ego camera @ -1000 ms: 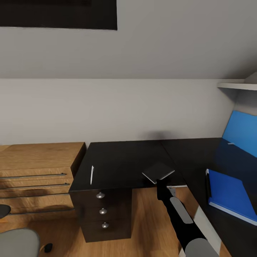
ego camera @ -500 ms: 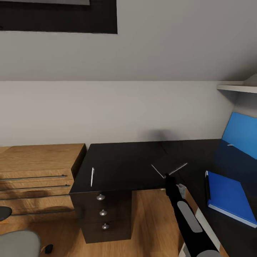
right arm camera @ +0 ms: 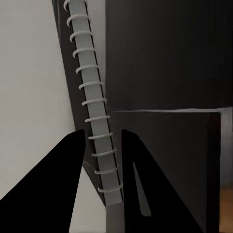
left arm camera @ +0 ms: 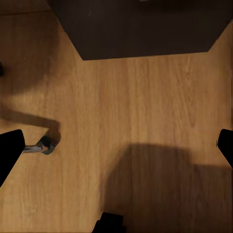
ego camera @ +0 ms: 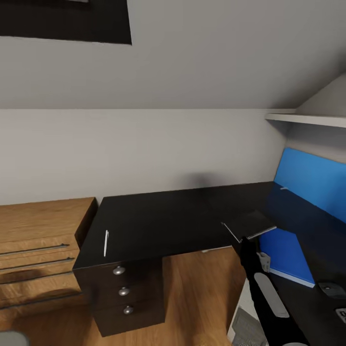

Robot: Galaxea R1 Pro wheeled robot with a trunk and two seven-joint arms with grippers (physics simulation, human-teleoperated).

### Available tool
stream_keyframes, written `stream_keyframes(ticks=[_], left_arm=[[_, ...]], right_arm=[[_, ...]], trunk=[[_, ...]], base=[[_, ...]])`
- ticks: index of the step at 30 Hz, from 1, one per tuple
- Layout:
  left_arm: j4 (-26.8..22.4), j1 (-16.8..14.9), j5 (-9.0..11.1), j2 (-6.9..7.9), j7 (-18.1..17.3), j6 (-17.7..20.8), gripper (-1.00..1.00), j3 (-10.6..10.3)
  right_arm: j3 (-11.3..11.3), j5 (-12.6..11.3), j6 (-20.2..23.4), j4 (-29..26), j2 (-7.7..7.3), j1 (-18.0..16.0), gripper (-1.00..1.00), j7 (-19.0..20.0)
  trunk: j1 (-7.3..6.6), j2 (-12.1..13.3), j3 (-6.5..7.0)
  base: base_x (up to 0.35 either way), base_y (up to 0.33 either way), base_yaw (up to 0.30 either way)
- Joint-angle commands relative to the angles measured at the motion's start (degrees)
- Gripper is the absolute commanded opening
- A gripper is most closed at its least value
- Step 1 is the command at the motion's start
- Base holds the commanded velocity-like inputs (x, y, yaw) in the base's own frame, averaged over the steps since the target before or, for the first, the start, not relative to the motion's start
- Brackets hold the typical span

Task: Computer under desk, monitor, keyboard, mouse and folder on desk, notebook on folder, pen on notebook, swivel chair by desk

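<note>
My right gripper [ego camera: 245, 239] is shut on the spiral spine of the dark notebook [ego camera: 247, 224], which hangs just above the black desk [ego camera: 163, 216]. The right wrist view shows the wire spine [right arm camera: 94, 111] pinched in the right gripper [right arm camera: 103, 138]. The notebook is at the far left corner of the blue folder [ego camera: 286, 252], which lies flat on the desk. The whitish pen [ego camera: 105, 242] lies near the desk's left front edge. A small dark mouse [ego camera: 331, 289] sits past the folder. My left gripper [left arm camera: 116, 145] is open above the wooden floor.
A bright blue back panel [ego camera: 312, 185] and a white shelf [ego camera: 307, 119] stand at the right. A light wooden drawer unit [ego camera: 38, 250] adjoins the desk's black drawer stack [ego camera: 125, 290]. A chrome chair leg with caster [left arm camera: 42, 144] rests on the floor.
The head camera has turned right, shifting the whole scene left. My right arm has carried the notebook to the right across the desk, up to the folder.
</note>
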Motion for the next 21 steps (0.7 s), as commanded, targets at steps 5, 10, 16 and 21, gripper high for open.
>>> stream_keyframes(ticks=[5,10,16,21], left_arm=[[0.1,0.0,0.5,0.06,0.4,-0.2,1.00,-0.4],[0.1,0.0,0.5,0.06,0.4,-0.2,1.00,-0.4],[0.1,0.0,0.5,0.06,0.3,-0.2,1.00,-0.4],[0.1,0.0,0.5,0.06,0.3,-0.2,1.00,-0.4]], right_arm=[[-2.6,-0.5,-0.1,-1.0,-0.10,0.0,-1.00,-2.1],[-3.7,-0.5,0.0,-1.2,-0.11,-0.1,-1.00,-2.7],[-4.3,-0.6,0.2,-1.2,-0.38,0.0,-1.00,-2.9],[-4.3,-0.6,1.1,-1.1,-0.81,0.0,-1.00,-2.9]], trunk=[[0.00,0.0,-0.06],[0.00,0.0,-0.06],[0.00,0.0,-0.06],[0.00,0.0,-0.06]], base=[[0.000,0.000,-0.267],[0.000,0.000,-0.256],[0.000,0.000,-0.101],[0.000,0.000,-0.012]])
